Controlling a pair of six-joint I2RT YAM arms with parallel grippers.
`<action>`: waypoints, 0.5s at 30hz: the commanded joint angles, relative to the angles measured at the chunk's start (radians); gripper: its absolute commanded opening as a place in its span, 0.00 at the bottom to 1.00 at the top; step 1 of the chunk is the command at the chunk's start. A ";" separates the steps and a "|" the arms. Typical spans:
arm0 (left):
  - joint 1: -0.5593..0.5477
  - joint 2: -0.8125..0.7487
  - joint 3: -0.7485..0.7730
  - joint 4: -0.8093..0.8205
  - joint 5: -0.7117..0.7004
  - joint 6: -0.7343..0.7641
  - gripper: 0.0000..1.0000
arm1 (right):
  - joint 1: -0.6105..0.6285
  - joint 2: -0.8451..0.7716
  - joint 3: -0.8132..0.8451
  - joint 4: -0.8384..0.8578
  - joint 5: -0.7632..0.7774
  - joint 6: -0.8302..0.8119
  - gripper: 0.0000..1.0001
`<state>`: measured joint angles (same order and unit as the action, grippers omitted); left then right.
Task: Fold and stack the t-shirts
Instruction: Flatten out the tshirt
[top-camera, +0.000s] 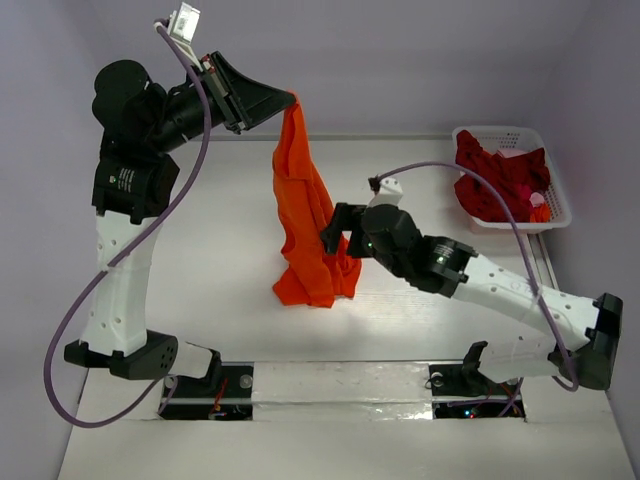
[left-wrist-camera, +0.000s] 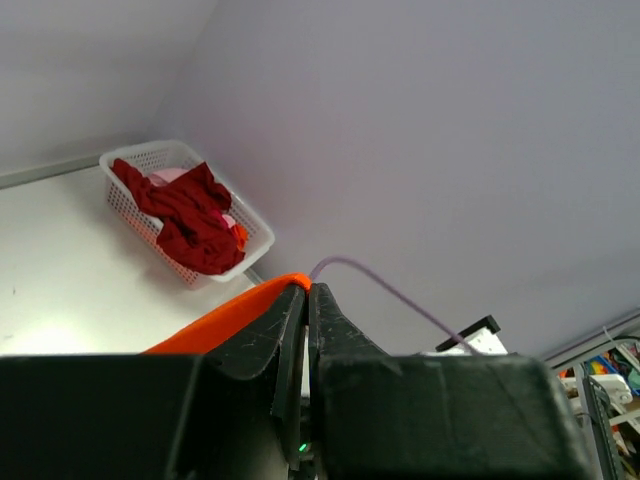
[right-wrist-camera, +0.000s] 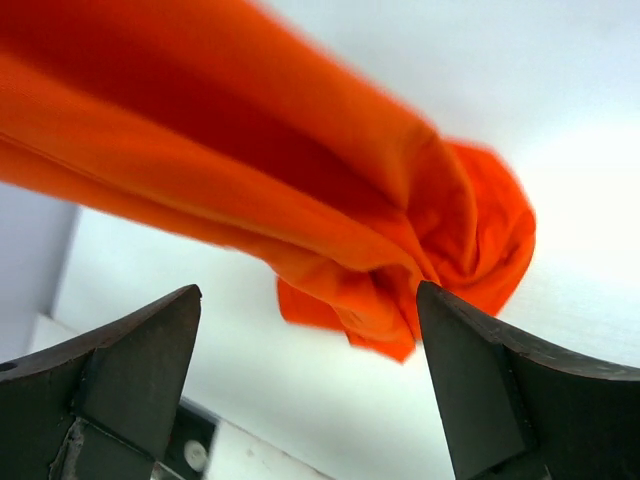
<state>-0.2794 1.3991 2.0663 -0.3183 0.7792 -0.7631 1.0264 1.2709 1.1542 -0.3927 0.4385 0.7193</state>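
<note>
- Closest to the top camera: left gripper (top-camera: 288, 100), lifted high above the far left part of the desk (top-camera: 200, 250), jaws pressed fully together.
- Pinches between these jaws the top edge of the orange t-shirt (top-camera: 305, 220); in the left wrist view only a thin strip of orange cloth (left-wrist-camera: 230, 315) visible beside the closed fingers (left-wrist-camera: 285, 330).
- Hangs down from that grip as one long twisted column over the middle of the desk, lower end bunched in a small heap on the desk surface, somewhat toward the near edge.
- Right gripper (top-camera: 328, 238): at mid-height, at the right side of the hanging shirt, near its lower part, jaws spread wide and holding nothing.
- In the right wrist view, orange folds (right-wrist-camera: 300, 180) across the gap between the two open fingers (right-wrist-camera: 130, 370); impossible to tell if cloth touches the right-hand finger.
- Dark crimson t-shirt (top-camera: 495, 180): crumpled inside the white lattice basket (top-camera: 555, 195), partly over its rim, some pink cloth (left-wrist-camera: 170, 178) under it.
- Basket at the far right corner of the desk, well apart from both grippers.
- Purple cable (top-camera: 190, 130) looping along the left arm, from the wrist down past the near edge.
</note>
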 joint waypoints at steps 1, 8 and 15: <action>0.006 -0.054 -0.011 0.050 0.022 0.027 0.00 | -0.008 -0.074 0.175 -0.047 0.166 -0.038 0.94; 0.006 -0.060 0.061 0.093 0.094 -0.004 0.00 | -0.165 -0.048 0.366 -0.110 0.200 -0.130 0.95; 0.032 -0.042 0.113 0.330 0.179 -0.197 0.00 | -0.229 -0.002 0.391 -0.101 0.141 -0.161 0.94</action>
<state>-0.2668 1.3781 2.0983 -0.2153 0.9005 -0.8421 0.7967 1.2427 1.5295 -0.4770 0.6083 0.5926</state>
